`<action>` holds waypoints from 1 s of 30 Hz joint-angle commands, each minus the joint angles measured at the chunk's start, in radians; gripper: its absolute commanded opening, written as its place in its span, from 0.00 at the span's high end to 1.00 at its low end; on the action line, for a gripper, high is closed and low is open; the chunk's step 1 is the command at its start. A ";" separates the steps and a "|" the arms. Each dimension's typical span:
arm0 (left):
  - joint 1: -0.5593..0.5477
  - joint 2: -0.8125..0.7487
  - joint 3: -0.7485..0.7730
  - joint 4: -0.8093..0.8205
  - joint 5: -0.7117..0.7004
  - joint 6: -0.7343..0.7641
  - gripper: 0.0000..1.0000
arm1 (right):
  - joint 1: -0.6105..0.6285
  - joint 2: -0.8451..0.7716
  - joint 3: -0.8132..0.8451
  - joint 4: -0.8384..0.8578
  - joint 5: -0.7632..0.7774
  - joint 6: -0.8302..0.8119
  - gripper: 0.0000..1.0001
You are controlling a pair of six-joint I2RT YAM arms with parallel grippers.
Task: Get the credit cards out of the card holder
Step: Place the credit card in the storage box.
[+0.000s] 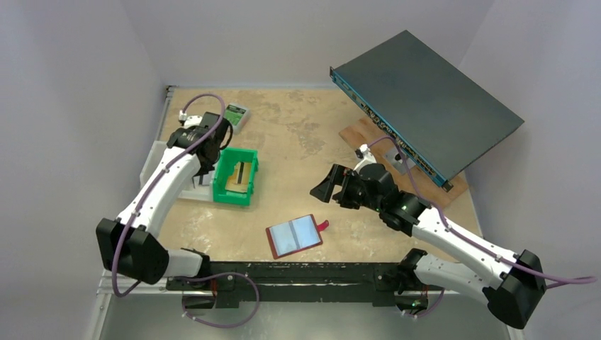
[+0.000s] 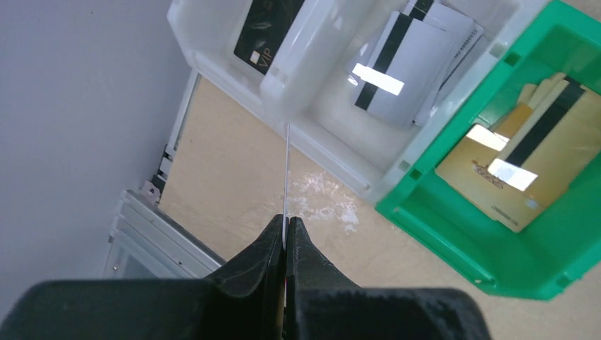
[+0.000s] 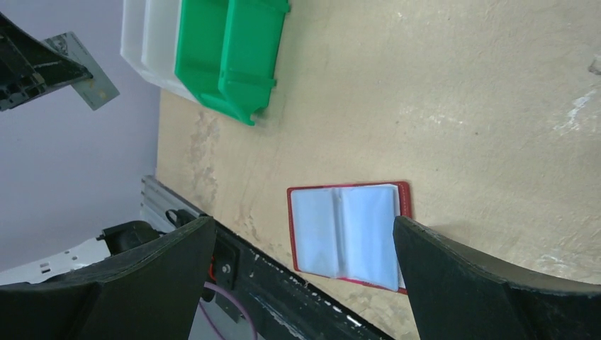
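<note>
One overhead camera, two wrist cameras.
Top looks down from behind the arm bases; left wrist hangs close over the green bin beyond its fingers; right wrist, farther back, shares it.

**Q:** Classify the location.

**A:** Robotics lab test cell.

**Q:** List the supporting indicators.

**A:**
1. The left arm and the right arm are bolted to a black rail at the near edge of a worn beige table.
2. Plain pale walls enclose the table on three sides.
3. Purple cables run exposed.
4. A dark rack-style unit sits over a wooden board.
5. Props on the table: a green bin and a red card holder.
</note>
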 commanded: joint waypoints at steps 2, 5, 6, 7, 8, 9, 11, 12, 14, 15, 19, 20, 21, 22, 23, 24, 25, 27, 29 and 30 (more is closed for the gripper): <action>0.060 0.093 0.080 0.089 -0.068 0.109 1.00 | -0.002 -0.039 0.045 -0.013 0.098 -0.015 0.01; 0.097 0.171 0.136 0.079 -0.038 0.111 1.00 | -0.003 -0.038 0.044 -0.016 0.097 -0.015 0.01; 0.107 0.191 0.150 0.088 -0.004 0.122 1.00 | -0.003 -0.038 0.041 -0.013 0.097 -0.015 0.01; 0.114 0.208 0.161 0.101 0.025 0.135 1.00 | -0.003 -0.038 0.037 -0.010 0.097 -0.013 0.01; 0.117 0.229 0.173 0.106 0.038 0.141 1.00 | -0.002 -0.040 0.032 -0.007 0.099 -0.011 0.01; 0.121 0.253 0.188 0.103 0.043 0.144 1.00 | -0.003 -0.041 0.028 -0.005 0.101 -0.009 0.01; 0.125 0.304 0.220 0.078 0.041 0.146 1.00 | -0.002 -0.047 0.025 -0.004 0.104 -0.005 0.01; 0.129 0.327 0.232 0.067 0.038 0.145 1.00 | -0.003 -0.051 0.022 -0.006 0.106 -0.005 0.01; 0.140 0.360 0.246 0.059 0.056 0.148 1.00 | -0.003 -0.059 0.018 -0.008 0.111 -0.003 0.01; 0.146 0.372 0.251 0.058 0.069 0.151 1.00 | -0.002 -0.062 0.016 -0.009 0.113 -0.003 0.01; 0.165 0.394 0.271 0.040 0.105 0.156 0.78 | -0.002 -0.061 0.020 -0.018 0.109 -0.012 0.01; 0.167 0.391 0.274 0.038 0.109 0.157 0.67 | -0.003 -0.055 0.025 -0.022 0.105 -0.019 0.01; 0.168 0.384 0.276 0.037 0.115 0.159 0.60 | -0.003 -0.047 0.031 -0.028 0.101 -0.028 0.01; 0.168 0.376 0.278 0.035 0.122 0.161 0.54 | -0.003 -0.038 0.036 -0.032 0.095 -0.039 0.01; 0.169 0.366 0.280 0.037 0.131 0.164 0.48 | -0.002 -0.027 0.044 -0.045 0.093 -0.049 0.01; 0.168 0.355 0.280 0.037 0.138 0.169 0.44 | -0.002 -0.018 0.050 -0.053 0.096 -0.054 0.01; 0.168 0.345 0.281 0.037 0.148 0.174 0.41 | -0.002 -0.010 0.052 -0.056 0.096 -0.060 0.01; 0.168 0.316 0.277 0.033 0.172 0.179 0.38 | -0.003 0.007 0.053 -0.061 0.100 -0.072 0.01; 0.168 0.278 0.262 0.038 0.209 0.185 0.34 | -0.003 0.025 0.055 -0.067 0.103 -0.083 0.01; 0.168 0.256 0.251 0.042 0.229 0.188 0.33 | -0.002 0.033 0.056 -0.071 0.104 -0.086 0.01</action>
